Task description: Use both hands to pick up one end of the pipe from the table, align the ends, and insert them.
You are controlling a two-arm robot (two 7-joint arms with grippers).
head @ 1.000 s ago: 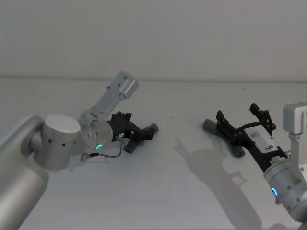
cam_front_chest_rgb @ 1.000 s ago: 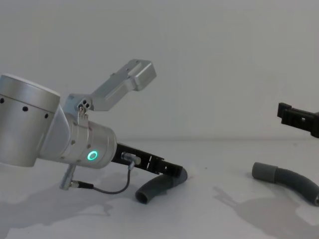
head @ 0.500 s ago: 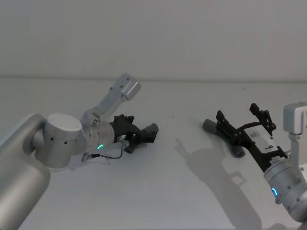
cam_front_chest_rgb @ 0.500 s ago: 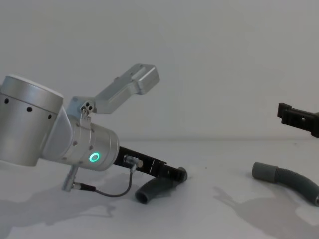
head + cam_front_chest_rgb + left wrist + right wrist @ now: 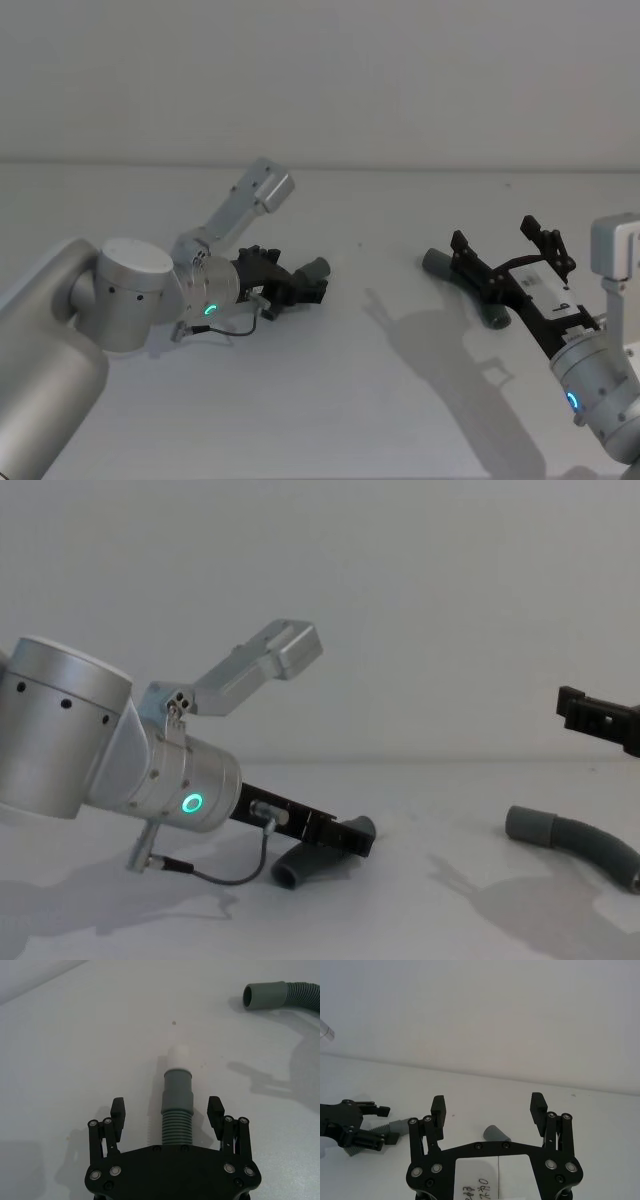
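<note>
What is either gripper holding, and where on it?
Nothing yet. The open left gripper straddles the short hose at its ribs; the open right gripper hangs above the longer hose.

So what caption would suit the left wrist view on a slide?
Open left end effector straddling the grey-tipped hose, the second hose lying beyond on the table.
</note>
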